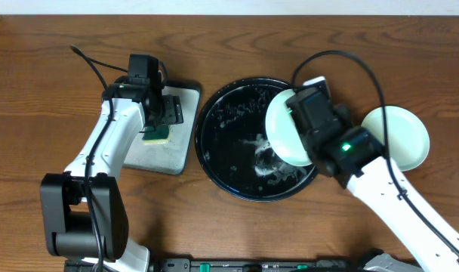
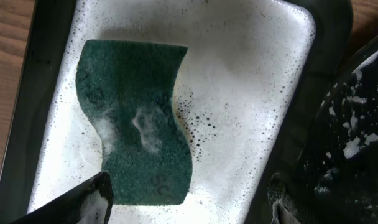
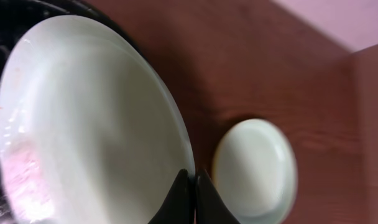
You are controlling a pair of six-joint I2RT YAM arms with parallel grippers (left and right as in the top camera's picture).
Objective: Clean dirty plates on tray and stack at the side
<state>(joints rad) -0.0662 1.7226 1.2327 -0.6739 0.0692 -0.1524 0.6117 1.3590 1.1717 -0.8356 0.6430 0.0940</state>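
My right gripper (image 1: 299,121) (image 3: 192,175) is shut on the rim of a pale mint plate (image 1: 282,132) (image 3: 89,112). It holds the plate tilted above the right side of the round black tray (image 1: 222,151) (image 3: 27,6), which is wet with foam. A faint pink smear and suds show on the plate's lower left in the right wrist view. Another pale plate (image 1: 399,136) (image 3: 254,165) lies flat on the table to the right of the tray. My left gripper (image 1: 163,121) (image 2: 189,186) stands open just above a green sponge (image 1: 158,134) (image 2: 136,118), not touching it.
The sponge lies on a small rectangular grey tray (image 1: 180,147) (image 2: 251,74) covered in white foam, left of the black tray (image 2: 357,124). Black cables run along both arms. Bare wooden table (image 1: 33,91) surrounds the trays.
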